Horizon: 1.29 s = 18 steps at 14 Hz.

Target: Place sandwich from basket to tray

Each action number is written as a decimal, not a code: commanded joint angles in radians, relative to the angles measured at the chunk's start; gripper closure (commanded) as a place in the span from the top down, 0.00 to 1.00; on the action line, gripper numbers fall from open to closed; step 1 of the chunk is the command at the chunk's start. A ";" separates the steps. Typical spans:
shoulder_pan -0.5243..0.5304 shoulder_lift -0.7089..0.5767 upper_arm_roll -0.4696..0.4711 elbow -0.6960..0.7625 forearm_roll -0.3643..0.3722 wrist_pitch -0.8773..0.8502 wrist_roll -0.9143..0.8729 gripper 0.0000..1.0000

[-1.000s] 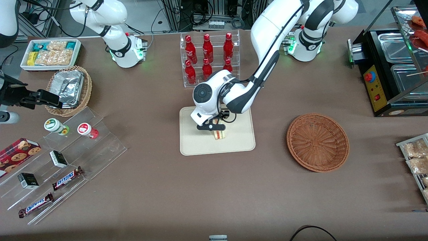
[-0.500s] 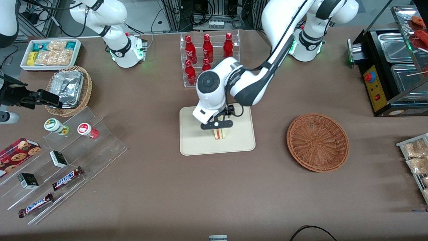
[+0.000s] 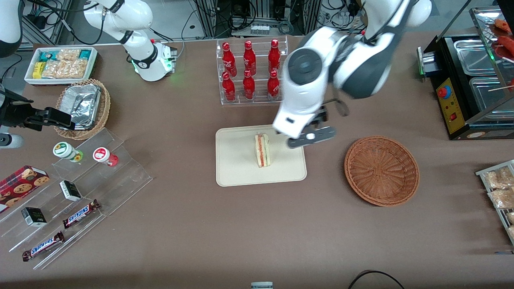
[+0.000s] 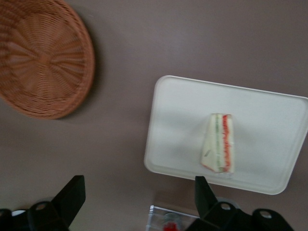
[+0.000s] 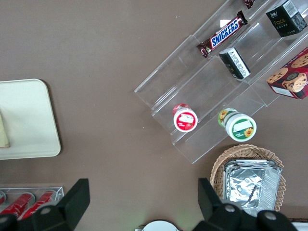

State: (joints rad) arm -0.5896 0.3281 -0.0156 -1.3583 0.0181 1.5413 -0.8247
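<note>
Sandwich lies on the tray; gripper hovers above the tray's edge.

On the brown worktop, a clear rack of red bottles stands just beside the raised hand. Toward the parked arm's end sit a white bin of snack packets, a tan wicker basket holding a foil container, and a clear stepped stand with two lidded cups, Snickers bars and a cookie box. A black food warmer stands toward the working arm's end.
</note>
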 commanded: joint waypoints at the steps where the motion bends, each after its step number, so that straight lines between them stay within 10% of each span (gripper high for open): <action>1: 0.094 -0.122 -0.006 -0.067 -0.004 -0.070 0.126 1.00; 18: 0.531 -0.353 -0.004 -0.246 0.005 -0.078 0.776 1.00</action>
State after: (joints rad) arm -0.0820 0.0172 -0.0068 -1.5678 0.0187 1.4491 -0.0670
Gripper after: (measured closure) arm 0.000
